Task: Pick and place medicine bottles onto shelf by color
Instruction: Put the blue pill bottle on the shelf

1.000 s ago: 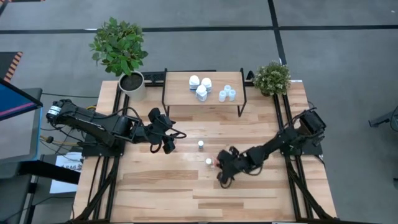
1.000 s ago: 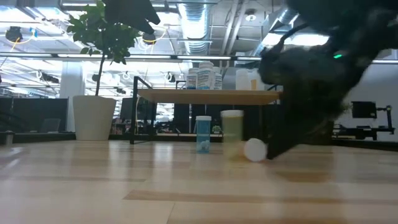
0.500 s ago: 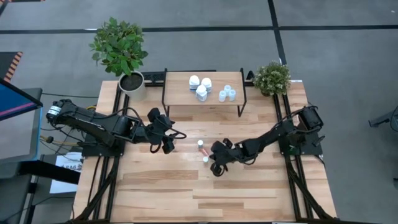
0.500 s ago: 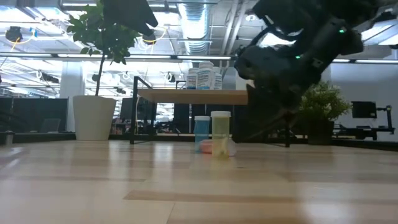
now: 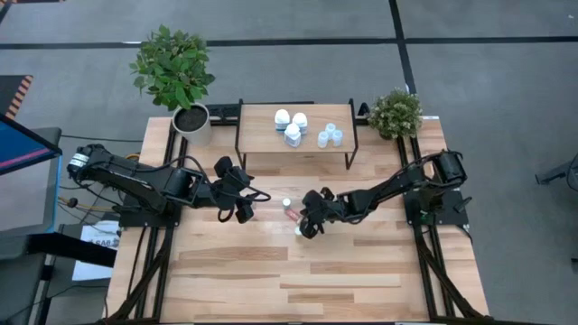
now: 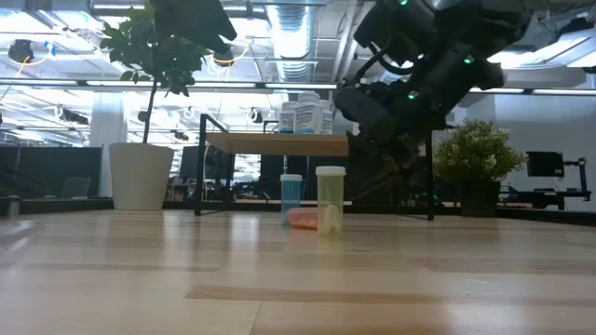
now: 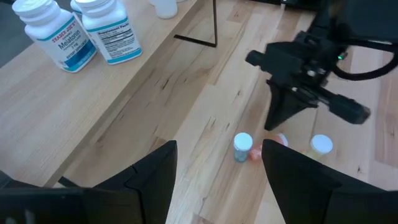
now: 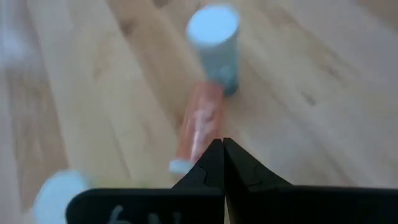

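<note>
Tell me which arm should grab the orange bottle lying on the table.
Right. Its claw, shut and empty, hangs beside the tipped orange bottle. The left claw, open, waits farther away.

Wooden table (image 5: 226, 271), shelf (image 5: 262, 135) with six bottles, three loose bottles (image 5: 290, 217), two potted plants (image 5: 176, 77)

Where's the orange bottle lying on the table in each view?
High view: orange bottle at table centre, just left of the right gripper.
Low view: lying between the blue-tinted bottle and the greenish bottle.
Left wrist view: beside the blue-tinted bottle.
Right wrist view: just ahead of the shut fingertips.
Shared landmark: the upright blue-tinted bottle next to it.
</note>
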Controlling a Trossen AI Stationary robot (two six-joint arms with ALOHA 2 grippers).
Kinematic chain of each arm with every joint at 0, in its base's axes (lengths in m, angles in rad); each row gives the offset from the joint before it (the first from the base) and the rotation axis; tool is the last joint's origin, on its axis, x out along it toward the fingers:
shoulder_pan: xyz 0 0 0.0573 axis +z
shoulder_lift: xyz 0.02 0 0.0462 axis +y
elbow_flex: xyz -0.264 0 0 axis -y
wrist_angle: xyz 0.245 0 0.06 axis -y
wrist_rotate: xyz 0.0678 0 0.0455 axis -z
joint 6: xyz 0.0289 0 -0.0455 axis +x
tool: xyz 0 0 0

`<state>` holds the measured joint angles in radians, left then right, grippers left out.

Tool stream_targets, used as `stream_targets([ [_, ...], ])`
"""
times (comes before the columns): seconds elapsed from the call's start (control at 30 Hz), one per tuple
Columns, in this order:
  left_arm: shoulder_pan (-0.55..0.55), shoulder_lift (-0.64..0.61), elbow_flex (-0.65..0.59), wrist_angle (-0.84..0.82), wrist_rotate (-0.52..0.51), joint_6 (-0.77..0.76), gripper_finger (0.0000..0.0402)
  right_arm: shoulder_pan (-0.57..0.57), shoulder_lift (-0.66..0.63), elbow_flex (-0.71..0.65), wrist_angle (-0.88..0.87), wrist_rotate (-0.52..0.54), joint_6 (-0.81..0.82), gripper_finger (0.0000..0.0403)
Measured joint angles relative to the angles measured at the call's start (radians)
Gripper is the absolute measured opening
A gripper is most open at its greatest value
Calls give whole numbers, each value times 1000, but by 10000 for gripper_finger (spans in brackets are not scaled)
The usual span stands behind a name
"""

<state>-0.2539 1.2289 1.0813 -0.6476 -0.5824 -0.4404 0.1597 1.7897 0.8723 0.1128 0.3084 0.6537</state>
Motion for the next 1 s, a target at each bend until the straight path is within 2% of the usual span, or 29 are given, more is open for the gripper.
stream_targets([
  [0.13,0,0,0,0,3,0,224,-45,-42,44,-27,-10,-6,13],
  [0.23,0,0,0,3,57,0,224,-71,-124,93,-162,-22,-7,13],
  [0.4,3,43,-2,12,170,64,232,-77,-328,169,-442,-21,31,13],
  [0.5,7,87,-1,48,202,118,249,-65,-476,190,-538,-19,85,13],
  [0.7,54,207,-1,225,221,179,289,-40,-750,198,-582,0,95,13],
  [1.0,139,421,0,368,235,193,293,-40,-1020,197,-594,18,-79,13],
])
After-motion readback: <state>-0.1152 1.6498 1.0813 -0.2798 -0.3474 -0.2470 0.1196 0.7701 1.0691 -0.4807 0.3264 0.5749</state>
